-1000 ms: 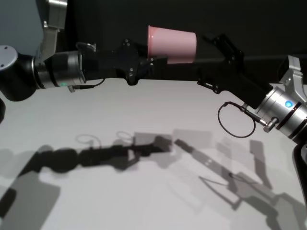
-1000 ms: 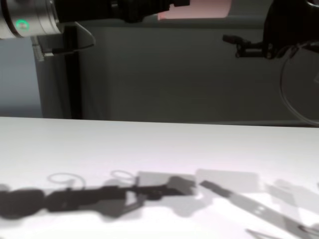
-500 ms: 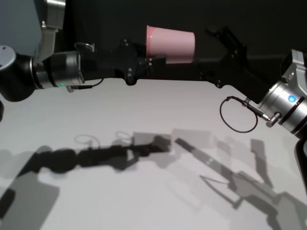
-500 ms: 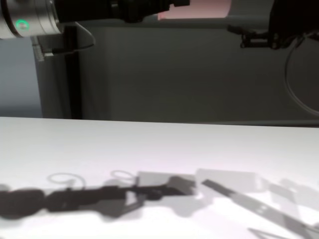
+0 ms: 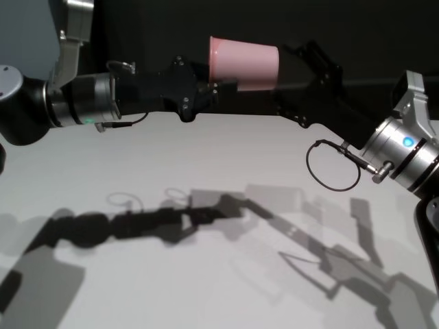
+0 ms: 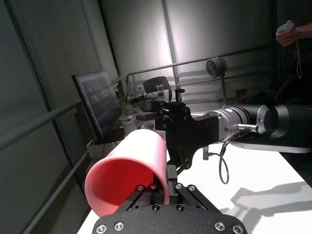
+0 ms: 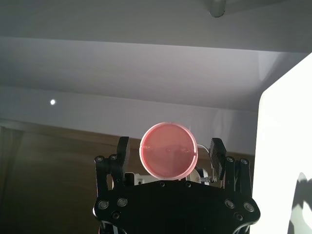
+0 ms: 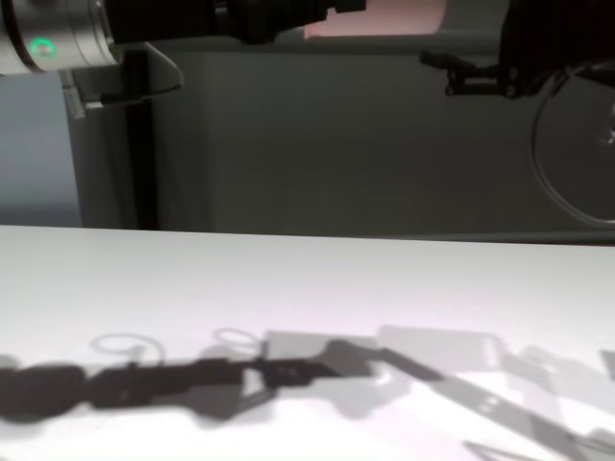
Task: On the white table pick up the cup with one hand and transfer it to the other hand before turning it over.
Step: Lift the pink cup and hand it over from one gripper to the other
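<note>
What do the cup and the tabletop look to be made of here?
The cup, gripped near its rim by the left gripper, looks like thin plastic: uniform pink, smooth seamless walls, soft sheen inside in the left wrist view. The white table looks like a matte laminate or painted board: shadows fall crisply with no reflections, though the core material cannot be told.

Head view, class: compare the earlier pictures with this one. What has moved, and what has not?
The right gripper, open, drew back from the cup half a second ago and has now come in again, its fingers beside the cup's base without closing. The left gripper stays shut on the cup, held sideways above the table.
</note>
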